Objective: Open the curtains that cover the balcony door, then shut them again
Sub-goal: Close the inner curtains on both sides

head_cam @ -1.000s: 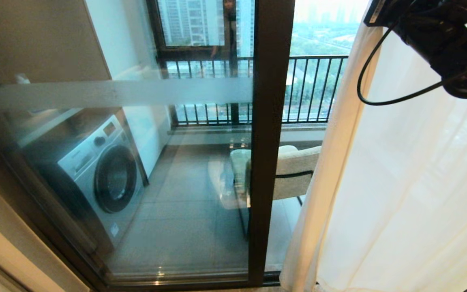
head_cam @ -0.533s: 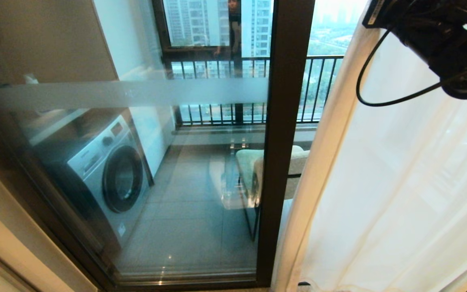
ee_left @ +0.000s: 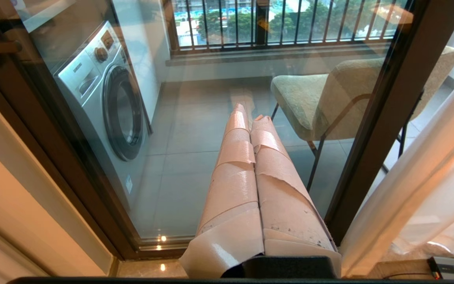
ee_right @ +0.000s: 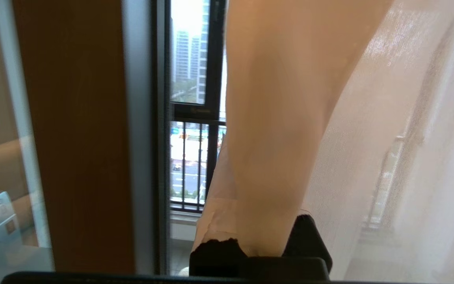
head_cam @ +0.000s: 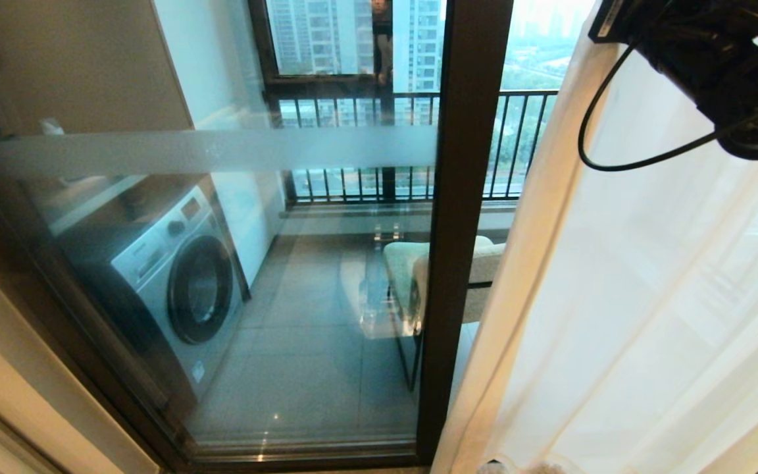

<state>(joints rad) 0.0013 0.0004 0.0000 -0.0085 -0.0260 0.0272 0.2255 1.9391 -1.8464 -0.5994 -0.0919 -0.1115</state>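
Curtains (head_cam: 649, 296), pleated cream and sheer, are pinched by the right gripper's (ee_right: 258, 165) closed jaws.

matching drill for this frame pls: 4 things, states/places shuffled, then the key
Things:
1. washing machine
2. chair
3. right gripper
4. left gripper

States/places:
A. fingers shut on the curtains
B. fingers shut, holding nothing, pointing at the balcony door
C. on the balcony, at the robot's left behind the glass
D. on the balcony, partly hidden by the door's dark frame post

Pairs: 1-C, 2-D, 3-A, 4-B
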